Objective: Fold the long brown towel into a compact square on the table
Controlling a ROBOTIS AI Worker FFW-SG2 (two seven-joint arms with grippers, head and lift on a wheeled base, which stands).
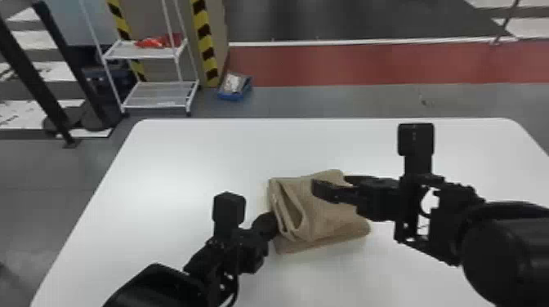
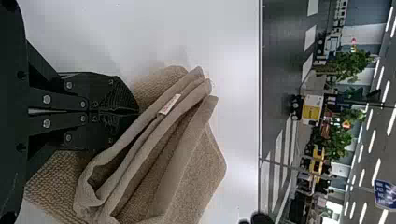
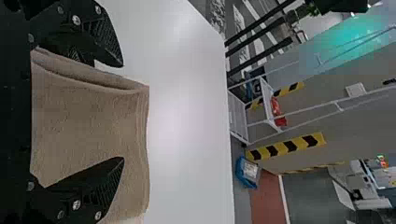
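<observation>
The left hand (image 2: pixel 138 112) is clenched at the left edge of the brown towel (image 1: pixel 331 220), which lies folded on the tabletop (image 1: pixel 184 163). The right hand (image 3: pixel 123 112) is spread over the towel's right part. Late folding seems underway; next, its gaping left layers likely need flattening.

Passage beyond towel (image 1: pixel 333 218); left gripper (image 1: pixel 273 223) blocks left side, right gripper (image 1: pixel 330 183) right side.

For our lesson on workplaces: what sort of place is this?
Probably an industrial hall or robot test space: a black-and-yellow striped post, a white metal wheeled rack, and a wide red band painted along the grey floor suggest it.
</observation>
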